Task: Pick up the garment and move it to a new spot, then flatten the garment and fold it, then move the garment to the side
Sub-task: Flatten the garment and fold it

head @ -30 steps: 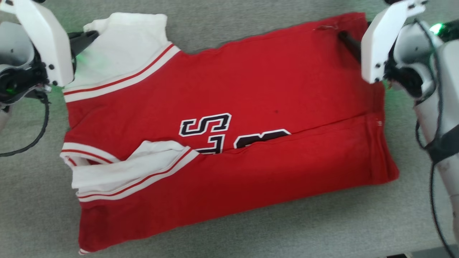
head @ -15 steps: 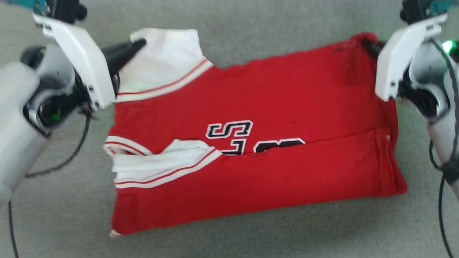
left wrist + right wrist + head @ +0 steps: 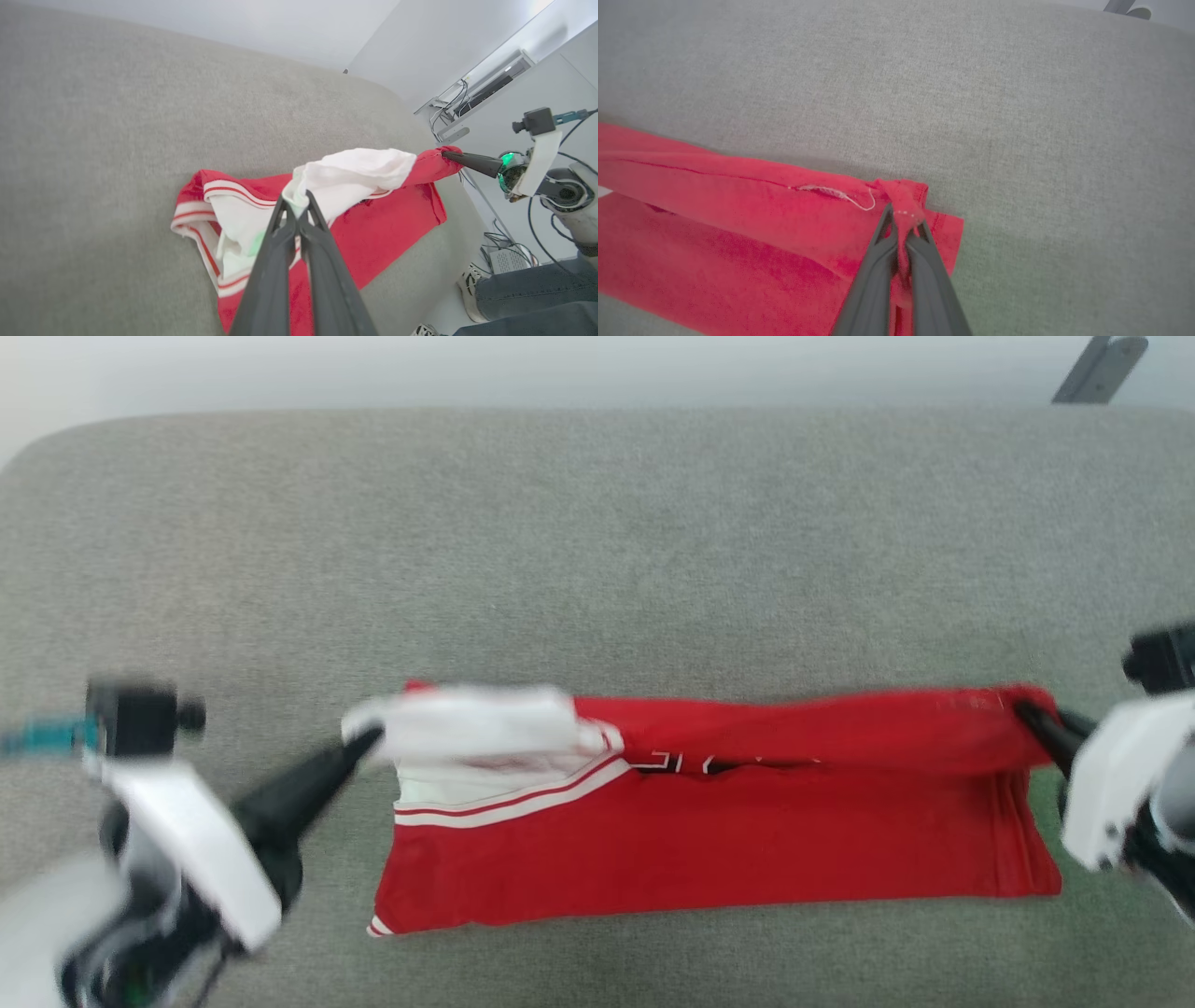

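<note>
Since a second ago, far edge lifted and carried toward me. Left end effector (image 3: 359,744) clamps white sleeve, right end effector (image 3: 1025,714) clamps red corner. Garment (image 3: 709,849) mid-surface (image 3: 597,541), second fold half done.

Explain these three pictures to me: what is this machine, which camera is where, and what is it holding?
It is a wheeled robot with two arms, each ending in two dark fingers. The wide picture is from its head, looking down at a grey padded surface. There the left gripper pinches the white sleeve of a red shirt, and the right gripper pinches the red corner opposite. The other two pictures come from cameras on each wrist, looking along the fingers: both pairs are closed on cloth, lifting the far edge over the near half.
</note>
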You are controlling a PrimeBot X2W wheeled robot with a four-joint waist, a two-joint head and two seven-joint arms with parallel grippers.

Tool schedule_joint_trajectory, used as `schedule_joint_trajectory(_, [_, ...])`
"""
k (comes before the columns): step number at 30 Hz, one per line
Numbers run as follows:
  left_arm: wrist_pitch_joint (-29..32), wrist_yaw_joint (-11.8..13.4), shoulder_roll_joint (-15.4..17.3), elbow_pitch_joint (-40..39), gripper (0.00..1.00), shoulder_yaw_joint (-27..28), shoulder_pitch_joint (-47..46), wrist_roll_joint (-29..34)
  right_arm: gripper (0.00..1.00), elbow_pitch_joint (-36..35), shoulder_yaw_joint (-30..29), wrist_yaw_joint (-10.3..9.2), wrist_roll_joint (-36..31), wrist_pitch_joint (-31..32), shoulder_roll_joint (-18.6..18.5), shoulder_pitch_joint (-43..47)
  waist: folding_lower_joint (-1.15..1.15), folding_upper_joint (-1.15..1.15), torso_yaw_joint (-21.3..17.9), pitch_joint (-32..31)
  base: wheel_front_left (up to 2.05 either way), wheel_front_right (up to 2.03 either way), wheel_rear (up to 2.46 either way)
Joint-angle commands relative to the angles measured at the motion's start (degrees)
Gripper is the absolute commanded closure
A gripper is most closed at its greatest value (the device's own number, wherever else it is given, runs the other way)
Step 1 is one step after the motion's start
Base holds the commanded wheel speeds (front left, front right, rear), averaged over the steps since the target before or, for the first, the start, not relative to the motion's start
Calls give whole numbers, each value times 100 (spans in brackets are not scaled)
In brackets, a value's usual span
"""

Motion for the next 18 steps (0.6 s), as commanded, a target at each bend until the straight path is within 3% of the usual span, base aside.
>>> schedule_joint_trajectory(1, [-176, 14, 46, -72, 100, -27, 209, -60, 100, -159, -120, -4, -98, 28, 14, 201, 0, 0, 47, -62, 0, 0, 0])
schedule_joint_trajectory(4, [-483, 14, 83, -249, 100, -145, 684, -25, 100, -600, -388, -4, -171, 209, 178, 769, 0, 0, 54, -52, 0, 0, 0])
schedule_joint_trajectory(8, [-642, 14, -206, -51, 100, -260, 1003, 122, 100, -830, -697, -4, -390, 326, 362, 1141, 0, 0, 88, 18, 0, 0, 0])
schedule_joint_trajectory(14, [-684, 14, -801, 694, 100, -326, 951, 117, 100, -519, -852, -4, -680, 280, 715, 1126, 0, 0, 131, 127, 0, 0, 0])
schedule_joint_trajectory(18, [-652, 14, -1012, 1111, 100, -425, 864, 213, 100, -189, -826, -4, -828, 250, 828, 962, 0, 0, 133, 183, 0, 0, 0])
